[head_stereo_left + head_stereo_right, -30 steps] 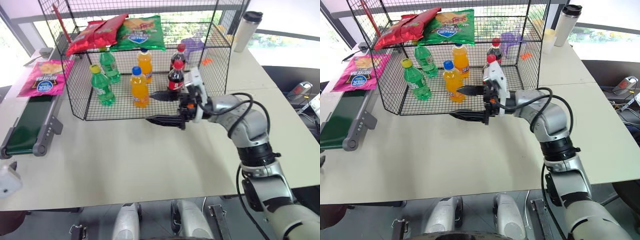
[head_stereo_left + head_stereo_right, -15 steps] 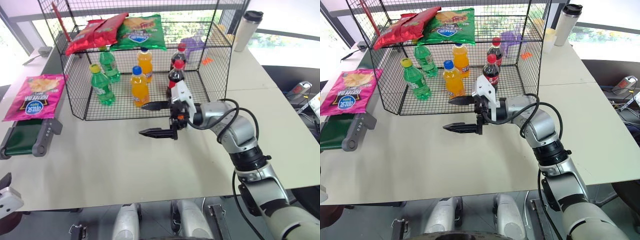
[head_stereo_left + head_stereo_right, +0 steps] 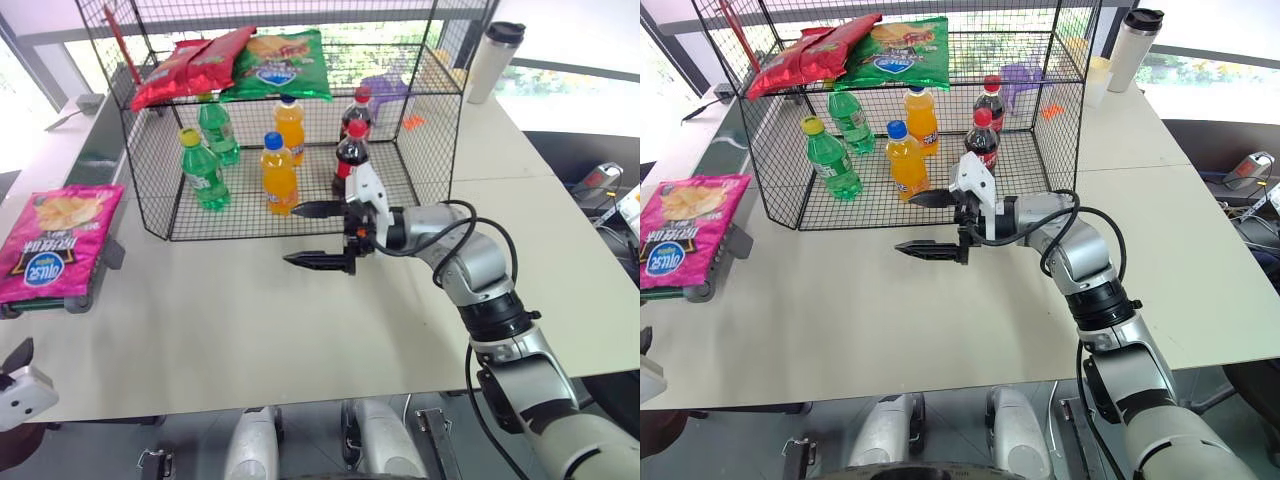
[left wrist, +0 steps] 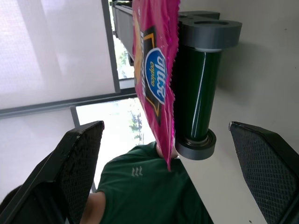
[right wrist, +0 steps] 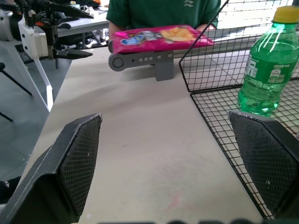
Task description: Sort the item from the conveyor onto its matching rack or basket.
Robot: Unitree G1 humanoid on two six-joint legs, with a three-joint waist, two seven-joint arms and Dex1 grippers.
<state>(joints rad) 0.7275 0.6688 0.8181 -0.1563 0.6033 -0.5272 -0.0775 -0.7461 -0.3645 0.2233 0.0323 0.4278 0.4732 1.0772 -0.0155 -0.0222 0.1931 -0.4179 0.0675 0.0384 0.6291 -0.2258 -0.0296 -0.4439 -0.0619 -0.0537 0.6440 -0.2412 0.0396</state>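
Fingers of the right claw (image 3: 318, 236) stand spread and empty above the desk (image 3: 250, 320) before the wire rack (image 3: 300, 120), the left claw (image 5: 70, 32) likewise released, while the pink chip bag (image 3: 55, 240) overhangs the conveyor's (image 4: 196, 93) end roller.

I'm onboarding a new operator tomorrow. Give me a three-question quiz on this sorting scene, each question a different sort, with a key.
1. True or false: the right gripper holds a bottle.
2. Where does the pink chip bag lie? A) on the rack's upper shelf B) at the conveyor's near end C) on the rack's wire floor
3. Fill in: the red chip bags and the green chip bag lie on the rack's ______ shelf.

Key: 1 false, its jaws are open and empty over the table; 2 B, on the conveyor; 3 upper.
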